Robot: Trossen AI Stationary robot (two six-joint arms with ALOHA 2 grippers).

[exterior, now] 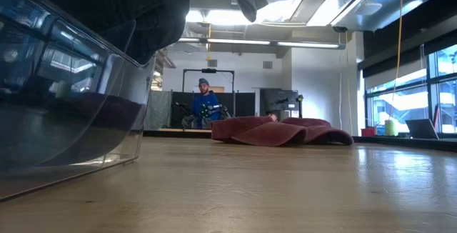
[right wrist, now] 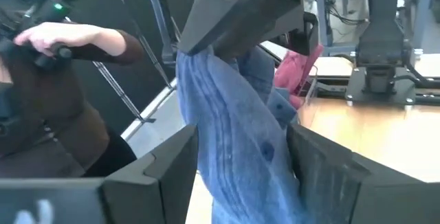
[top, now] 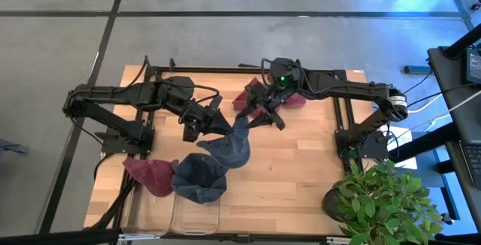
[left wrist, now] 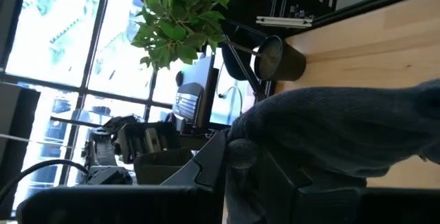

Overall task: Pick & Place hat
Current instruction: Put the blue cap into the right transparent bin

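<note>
A blue knit hat (top: pixel 231 149) hangs lifted above the table's middle, between my two grippers. My left gripper (top: pixel 197 128) is shut on its left end. My right gripper (top: pixel 259 117) is closing around its upper right part. In the right wrist view the hat (right wrist: pixel 234 155) hangs from the left gripper (right wrist: pixel 240 4). A second blue hat (top: pixel 199 183) lies in the clear bin (top: pixel 197 216). One maroon hat (top: pixel 149 174) drapes over the bin's left rim. Another maroon hat (top: pixel 294 98) lies flat on the table under the right arm. My left gripper (left wrist: pixel 261 176) pinches a bunched end of the blue hat (left wrist: pixel 323 131) between its two fingers, coming level from the table's left. The hat is clear of the table and sags toward the bin. My right gripper (right wrist: pixel 240 176) has the hat's hanging body (right wrist: pixel 227 135) between its two fingers (right wrist: pixel 172 169), which stand fairly wide with the bunched cloth filling the gap. It comes slanting down from the far right side. The cloth hangs below it, several layers thick.
The clear bin (exterior: pixel 64 119) stands at the near edge, left of centre. A potted plant (top: pixel 383 200) sits at the near right corner. The maroon hat (exterior: pixel 285 131) lies on the far side. A person's hand (right wrist: pixel 41 38) shows beyond the table.
</note>
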